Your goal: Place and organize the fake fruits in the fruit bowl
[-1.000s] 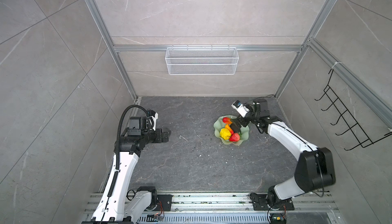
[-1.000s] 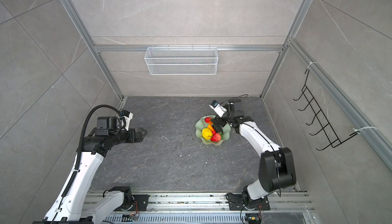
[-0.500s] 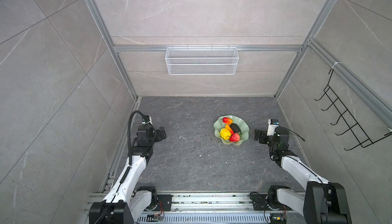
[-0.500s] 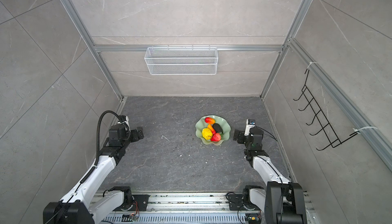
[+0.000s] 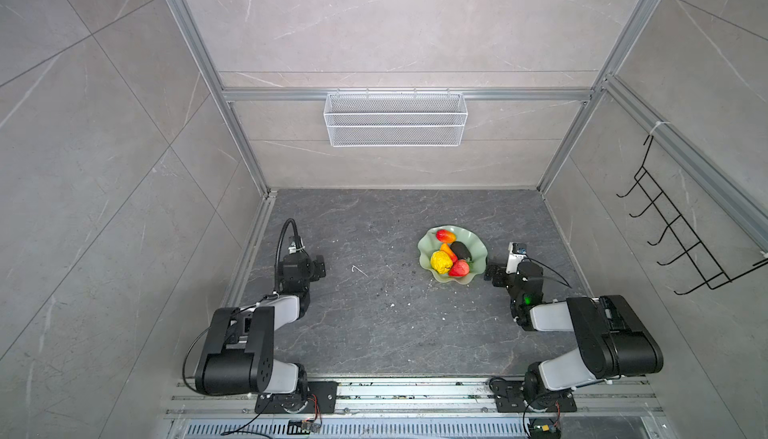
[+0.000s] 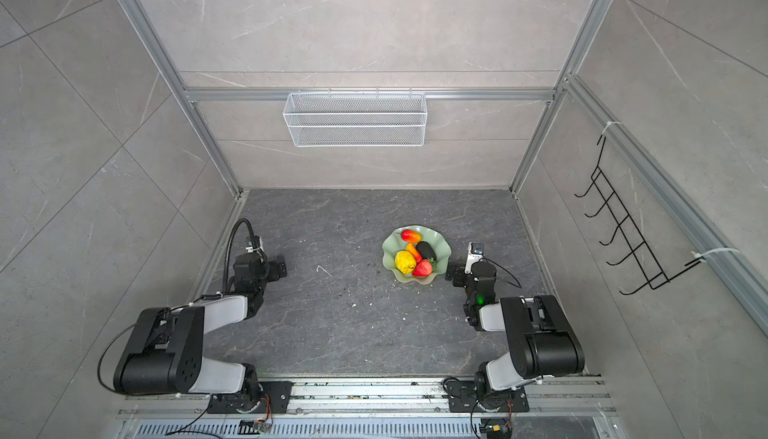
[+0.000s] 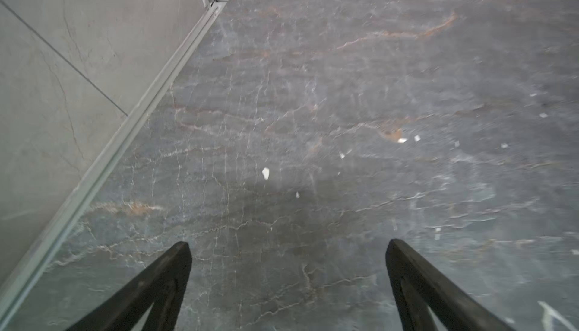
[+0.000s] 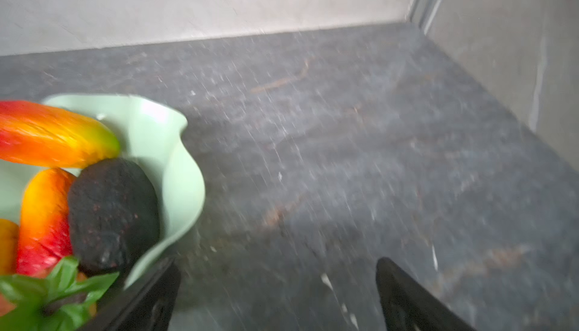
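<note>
The pale green fruit bowl [image 5: 424, 250] [image 6: 389, 250] sits right of the floor's middle in both top views, and its wavy rim [image 8: 188, 182] shows in the right wrist view. Inside lie a lumpy yellow fruit [image 5: 441, 261], a red strawberry [image 5: 459, 268], a black oval fruit [image 5: 460, 250] [image 8: 112, 213] and two red-orange elongated fruits [image 5: 446, 235] [image 8: 44, 216]. My right gripper [image 5: 493, 275] [image 8: 277, 263] stands open and empty just right of the bowl, one finger close to the rim. My left gripper [image 5: 318, 268] [image 7: 286, 244] is open over bare floor at the left.
A white wire mesh basket [image 5: 395, 119] hangs on the back wall. A black hook rack [image 5: 681, 241] is fixed to the right wall. Small white crumbs [image 7: 265, 172] dot the dark stone floor. Both arms are folded low near the front rail.
The right gripper has left the bowl and drawn back to its right side. The left arm has lowered and pulled back too. The fruits lie as before.
</note>
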